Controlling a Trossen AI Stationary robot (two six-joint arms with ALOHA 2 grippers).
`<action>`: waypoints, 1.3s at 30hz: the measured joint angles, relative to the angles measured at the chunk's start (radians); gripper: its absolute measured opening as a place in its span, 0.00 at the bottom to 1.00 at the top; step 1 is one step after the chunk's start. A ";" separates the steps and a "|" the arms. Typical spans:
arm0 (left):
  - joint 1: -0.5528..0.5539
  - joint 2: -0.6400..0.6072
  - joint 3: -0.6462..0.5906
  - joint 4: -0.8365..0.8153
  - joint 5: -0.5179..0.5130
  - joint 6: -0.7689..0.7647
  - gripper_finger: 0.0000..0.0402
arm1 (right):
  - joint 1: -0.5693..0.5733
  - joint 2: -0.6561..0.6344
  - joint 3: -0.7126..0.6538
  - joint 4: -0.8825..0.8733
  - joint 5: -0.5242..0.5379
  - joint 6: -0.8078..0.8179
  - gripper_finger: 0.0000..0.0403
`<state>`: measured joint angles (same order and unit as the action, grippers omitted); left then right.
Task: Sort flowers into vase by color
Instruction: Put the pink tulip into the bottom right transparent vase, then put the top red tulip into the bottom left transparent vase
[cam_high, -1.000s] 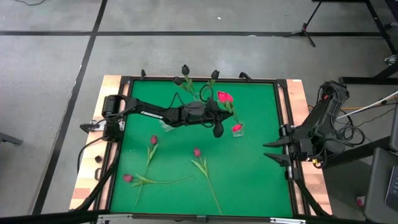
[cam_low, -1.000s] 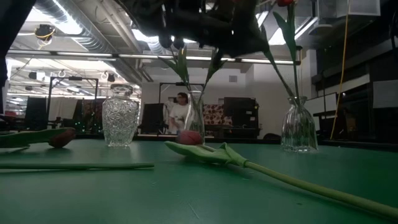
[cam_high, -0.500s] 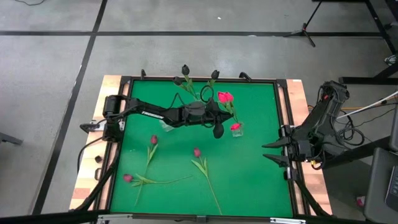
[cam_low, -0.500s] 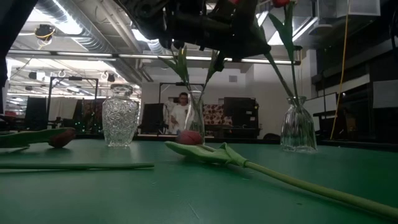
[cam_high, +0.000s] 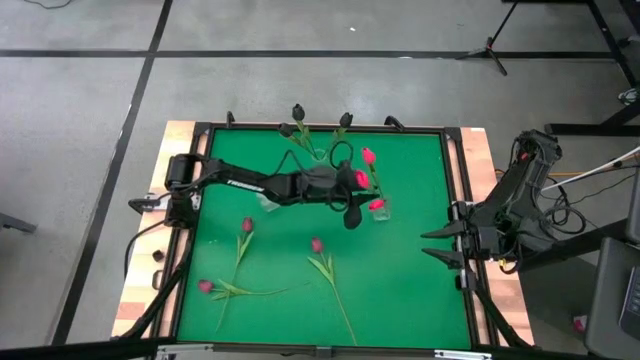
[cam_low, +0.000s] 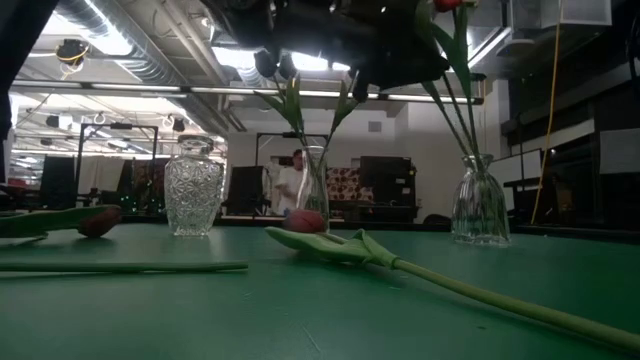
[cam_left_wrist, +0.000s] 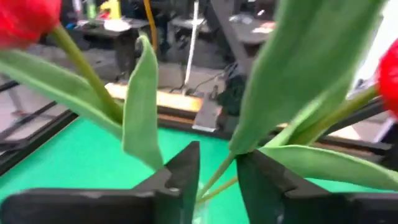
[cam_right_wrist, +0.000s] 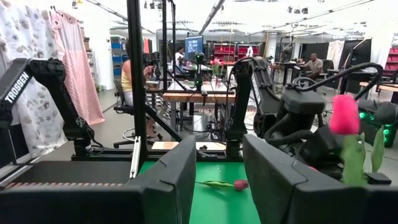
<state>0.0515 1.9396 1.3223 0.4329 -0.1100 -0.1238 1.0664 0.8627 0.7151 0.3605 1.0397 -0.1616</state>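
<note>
Even, soft light falls on the green tabletop (cam_high: 400, 270) from above, with faint shadows. At table height, bright ceiling strip lights (cam_low: 120, 30) glare, leaving the arm above the clear vase (cam_low: 480, 205) in silhouette. The left wrist view is heavily blurred.

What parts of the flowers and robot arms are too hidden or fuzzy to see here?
- High view: the clear glass vase holding bright pink tulips is small and faint beside the left gripper.
- Low view: the left arm's dark bulk crosses the top edge; the pink tulip head is cut off there.
- Left wrist view: the red tulip heads are blurred, and the vase mouth sits below the fingers.
- High view: the near-black tulip heads are too small for detail.
</note>
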 joint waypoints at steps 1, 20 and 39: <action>-0.004 0.000 0.011 -0.027 -0.025 0.002 0.27 | 0.000 0.000 0.000 -0.002 0.000 0.000 0.33; -0.026 -0.013 0.072 -0.369 -0.089 -0.079 0.39 | 0.000 0.000 0.000 -0.061 0.005 0.057 0.33; -0.028 -0.119 0.072 -0.453 -0.153 -0.047 0.39 | -0.288 0.106 0.000 0.003 -0.086 0.088 0.33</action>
<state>0.0235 1.8202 1.3941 -0.0204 -0.2630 -0.1707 0.7780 0.9689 0.7150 0.3630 0.9534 -0.0731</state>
